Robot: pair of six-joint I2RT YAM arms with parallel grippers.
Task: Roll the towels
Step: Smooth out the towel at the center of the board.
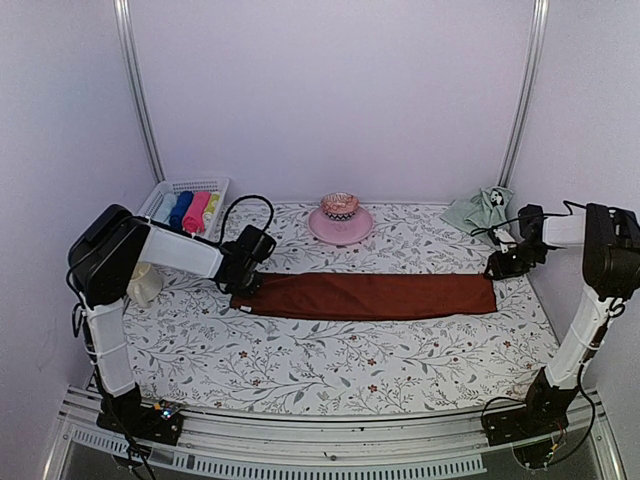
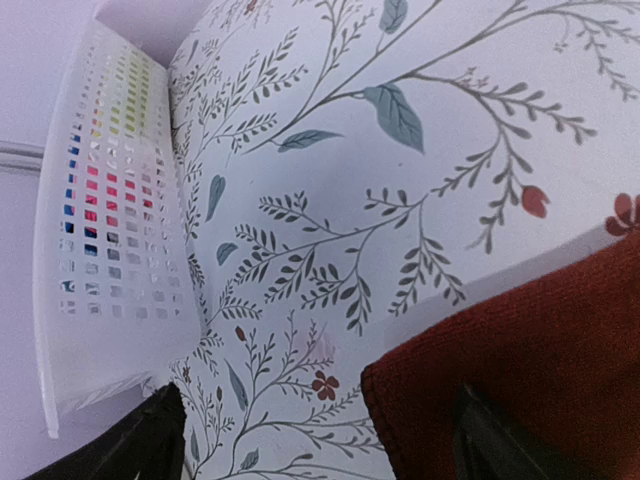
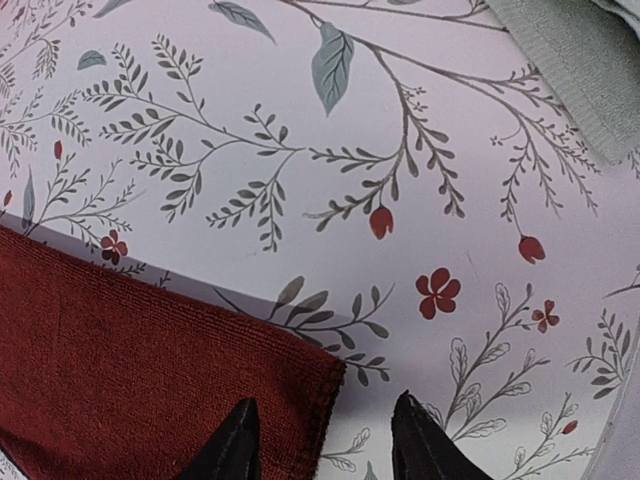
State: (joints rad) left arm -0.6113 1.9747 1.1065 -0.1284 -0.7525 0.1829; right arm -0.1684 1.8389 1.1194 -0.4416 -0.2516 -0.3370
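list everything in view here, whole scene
red-brown towel: one, dark red-brown, flat long strip across the middle
green towel: one, pale sage, crumpled, far right corner
basket: one, white, far left corner
rolled cloths: four, white, blue, pink, yellow, in the basket
plate: one, pink, far centre
bowl: one, brown patterned, on the plate
table cover: one, white floral, under everything
left gripper: one, black, open at the red-brown towel's left end
right gripper: one, black, open at its right end

White-shelled arms, black cables — left hand and right hand black too.
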